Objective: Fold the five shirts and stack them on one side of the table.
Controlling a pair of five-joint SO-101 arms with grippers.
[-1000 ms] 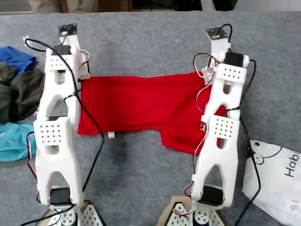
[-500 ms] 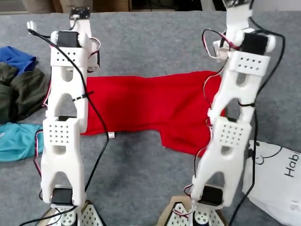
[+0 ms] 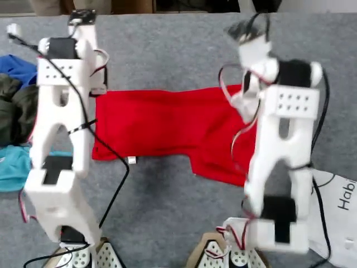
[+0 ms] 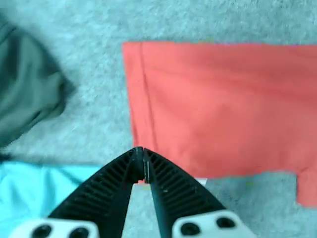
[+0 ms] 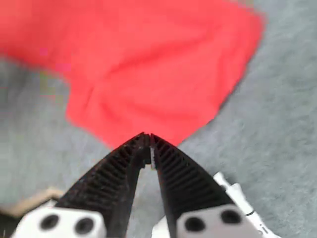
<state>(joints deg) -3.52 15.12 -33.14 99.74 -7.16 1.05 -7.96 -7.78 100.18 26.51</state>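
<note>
Red shirt [image 3: 167, 125] flat on the grey table [image 3: 167, 56]

You had a grey table [image 3: 167, 44]: a red shirt [image 3: 167, 125] lay spread mid-table, with a blue shirt [image 3: 14, 66], a dark green shirt [image 3: 14, 109] and a teal shirt [image 3: 11, 167] at one edge and a white shirt [image 3: 334, 212] opposite.

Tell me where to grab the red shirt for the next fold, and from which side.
Probably best to grip the red shirt at the near corner of its hemmed edge by the left arm, coming straight down from above. The shirt lies flat on the table, that corner is uncovered, and the left end effector hangs over it.
</note>
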